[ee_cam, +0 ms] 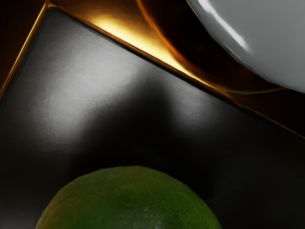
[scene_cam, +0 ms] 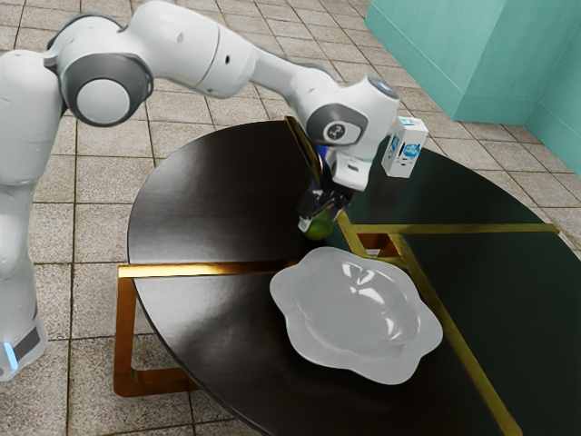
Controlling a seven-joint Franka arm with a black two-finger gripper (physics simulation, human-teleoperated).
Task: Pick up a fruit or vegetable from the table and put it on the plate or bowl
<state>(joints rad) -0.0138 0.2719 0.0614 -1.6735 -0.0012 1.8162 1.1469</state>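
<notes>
In the exterior view, the white arm [scene_cam: 227, 54] is reaching in from the ten o'clock side and bending down over a round black table [scene_cam: 209, 200]. The table top is shining, and thin gold strips [scene_cam: 200, 268] are cutting it into parts. The black claw [scene_cam: 323, 218] is pointing down near the middle of the table, and its two fingers are squeezing a small green lime [scene_cam: 319, 229] from both sides. I cannot tell if the lime is touching the table. A big white plate [scene_cam: 354, 313] with a wavy rim is lying on the table close to the lime, at about five o'clock from it. A little blue and white carton [scene_cam: 405, 145] is standing at about two o'clock from the claw, near the far edge of the table. Brown stone tiles [scene_cam: 91, 182] are covering the floor all around, and a teal wall [scene_cam: 472, 54] is rising at one o'clock. In the wrist view, the bumpy green lime [ee_cam: 128, 200] is sitting right under the hand. The dark table [ee_cam: 95, 95] is glowing softly beyond it, with a dark shadow lying across it. A bright gold strip [ee_cam: 157, 52] is running along the edge of that dark part, and the white plate [ee_cam: 267, 38] is peeking in on the other side of the strip from the lime.
</notes>
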